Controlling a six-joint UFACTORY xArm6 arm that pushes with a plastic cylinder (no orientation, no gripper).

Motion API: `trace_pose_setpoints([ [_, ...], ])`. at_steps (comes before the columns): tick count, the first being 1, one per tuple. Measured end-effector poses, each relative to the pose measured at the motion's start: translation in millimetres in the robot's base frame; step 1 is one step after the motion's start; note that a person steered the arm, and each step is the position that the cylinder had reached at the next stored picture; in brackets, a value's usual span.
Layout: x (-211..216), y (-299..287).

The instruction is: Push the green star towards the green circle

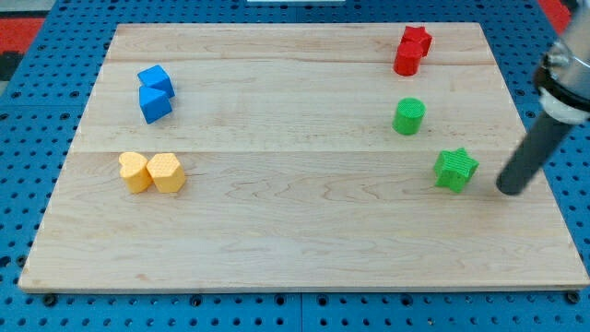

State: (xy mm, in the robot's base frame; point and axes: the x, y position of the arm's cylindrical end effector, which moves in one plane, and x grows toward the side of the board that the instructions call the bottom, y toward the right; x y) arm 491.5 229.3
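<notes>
The green star (455,170) lies on the wooden board (295,221) at the view's right. The green circle (409,116) stands a short way above it and to its left, apart from it. My tip (510,190) rests on the board to the right of the green star and slightly below it, with a small gap between them. The dark rod rises from the tip toward the view's upper right.
Two red blocks (412,50) sit touching at the top right. Two blue blocks (155,92) sit touching at the upper left. Two yellow blocks (152,171) sit side by side at the left. The board's right edge is close to my tip.
</notes>
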Motion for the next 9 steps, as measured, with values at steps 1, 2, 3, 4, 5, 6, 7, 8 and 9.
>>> trace_pose_setpoints([
  [1, -4, -19],
  [2, 32, -23],
  [3, 14, -56],
  [4, -17, -63],
  [5, -13, -68],
  [6, 19, -109],
  [7, 23, -139],
  [8, 23, -160],
  [9, 23, -173],
])
